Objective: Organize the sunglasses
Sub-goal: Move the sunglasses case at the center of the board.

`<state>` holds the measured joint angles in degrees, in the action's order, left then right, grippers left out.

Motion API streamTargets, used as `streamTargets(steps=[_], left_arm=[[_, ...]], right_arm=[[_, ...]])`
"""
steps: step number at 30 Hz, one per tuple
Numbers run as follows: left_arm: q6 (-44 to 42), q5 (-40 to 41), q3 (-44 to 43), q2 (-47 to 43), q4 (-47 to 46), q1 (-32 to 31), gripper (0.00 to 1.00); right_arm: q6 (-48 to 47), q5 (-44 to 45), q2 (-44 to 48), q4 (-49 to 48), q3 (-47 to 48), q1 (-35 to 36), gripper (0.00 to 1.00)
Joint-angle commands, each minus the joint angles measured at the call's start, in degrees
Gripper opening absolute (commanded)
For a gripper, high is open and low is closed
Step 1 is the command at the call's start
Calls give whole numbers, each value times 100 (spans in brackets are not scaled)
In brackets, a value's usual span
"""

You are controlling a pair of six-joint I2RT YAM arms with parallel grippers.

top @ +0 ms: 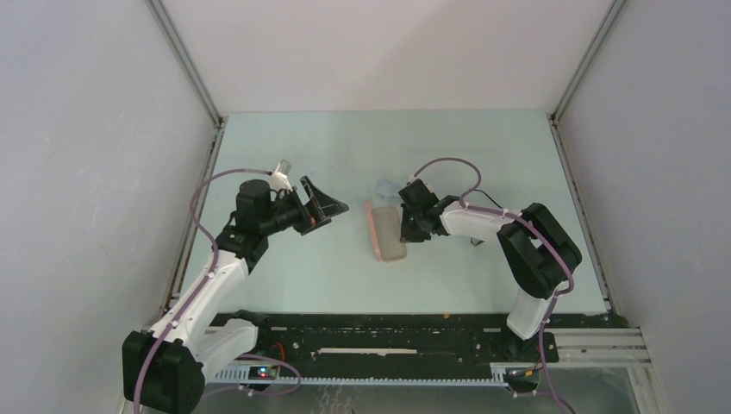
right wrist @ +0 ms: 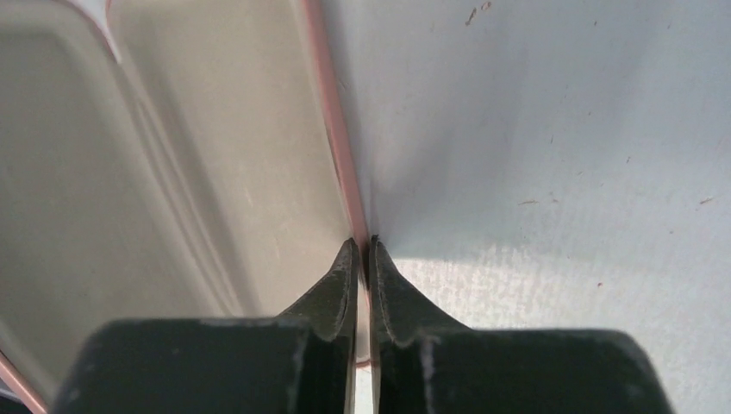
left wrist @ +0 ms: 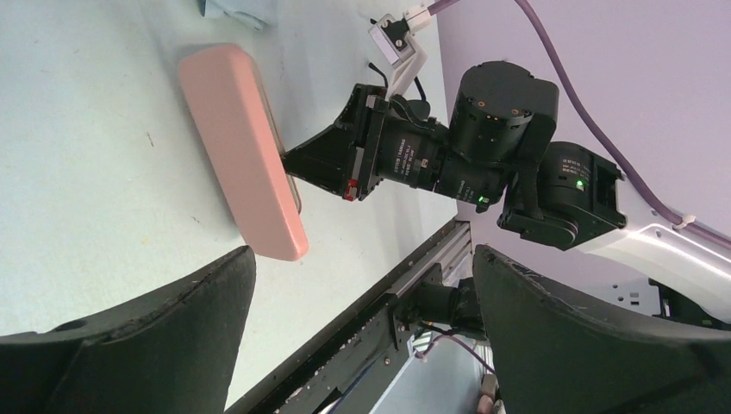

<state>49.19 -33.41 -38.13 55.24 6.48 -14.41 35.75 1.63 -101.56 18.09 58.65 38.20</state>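
The right pincer (right wrist: 363, 250) is pinching the pink case (right wrist: 259, 172) by its right rim, nearly closed; the left pincer (top: 326, 205) is hovering wide open and empty, left of the case.

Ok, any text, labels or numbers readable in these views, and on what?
Small white lettering on the right arm's black wrist motor: too small and blurred to read.
Faint marking on the green-lit motor housing: unreadable.
Pink case: no print visible.
No other text shows.

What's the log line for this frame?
left gripper open, clear of pink case | right gripper shut on pink case rim | cloth beyond case
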Motion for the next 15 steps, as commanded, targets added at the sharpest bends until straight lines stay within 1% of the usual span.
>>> streamTargets(steps=[1,7,11,15], left_arm=[[38,-113,104,21,-275,28,100],[-3,-92,81,-39,-233,35,100],[-53,-17,52,-119,-126,35,100],[-129,133,43,-277,82,40,100]], right_arm=[[170,78,-99,776,-241,48,0],[1178,-101,-326,973,43,53,0],[1975,-31,-590,1412,655,223,0],[2959,-99,-880,1605,1166,278,0]])
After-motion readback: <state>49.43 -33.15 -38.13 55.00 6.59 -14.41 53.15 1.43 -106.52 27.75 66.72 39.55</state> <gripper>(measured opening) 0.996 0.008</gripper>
